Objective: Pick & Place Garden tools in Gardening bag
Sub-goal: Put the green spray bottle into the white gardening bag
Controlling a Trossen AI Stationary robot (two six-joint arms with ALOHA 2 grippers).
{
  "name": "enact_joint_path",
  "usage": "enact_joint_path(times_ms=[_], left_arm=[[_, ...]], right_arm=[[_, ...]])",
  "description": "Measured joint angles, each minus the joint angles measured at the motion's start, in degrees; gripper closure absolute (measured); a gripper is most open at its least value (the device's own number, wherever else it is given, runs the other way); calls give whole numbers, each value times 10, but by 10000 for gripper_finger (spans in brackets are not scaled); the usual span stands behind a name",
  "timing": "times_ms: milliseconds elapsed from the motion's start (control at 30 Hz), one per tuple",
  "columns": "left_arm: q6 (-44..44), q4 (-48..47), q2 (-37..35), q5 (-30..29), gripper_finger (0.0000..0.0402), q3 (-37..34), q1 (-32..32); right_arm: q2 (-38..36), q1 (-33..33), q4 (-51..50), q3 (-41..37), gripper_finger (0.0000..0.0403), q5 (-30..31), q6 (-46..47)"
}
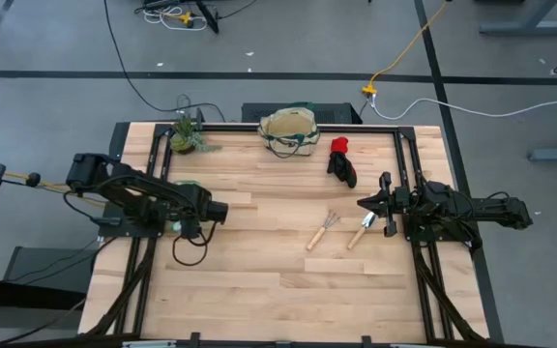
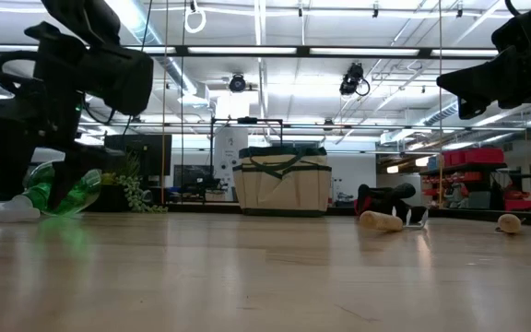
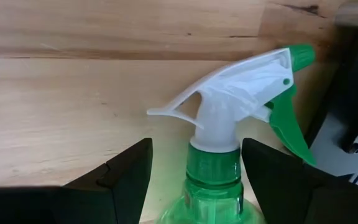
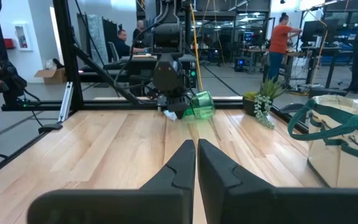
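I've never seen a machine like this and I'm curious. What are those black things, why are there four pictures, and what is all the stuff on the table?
The black things are two robot arms, each ending in a two-finger claw. One picture looks straight down from above, one looks along the tabletop, and two come from little cameras on the arms' wrists.

On the wooden table lie a small hand rake, a trowel and a red-and-black glove. At the back stand a beige gardening bag with green trim and a little leafy plant.

The left claw is open, with a finger on each side of the neck of a green spray bottle lying on the table. It is not squeezing the bottle. The right claw is shut and empty, waiting by the trowel.
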Motion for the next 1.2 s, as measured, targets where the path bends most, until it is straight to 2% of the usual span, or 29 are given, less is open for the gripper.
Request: enact_joint_path(times_ms=[233,500,700,1200], left_arm=[[1,2,10,0,149,0,0],[22,2,10,-5,169,0,6],[19,2,10,-25,177,0,21],[-1,28,10,29,177,0,28]], right_arm=[[0,0,0,0,380,0,0],[0,0,0,0,380,0,0],[0,0,0,0,380,0,0],[0,0,0,0,380,0,0]])
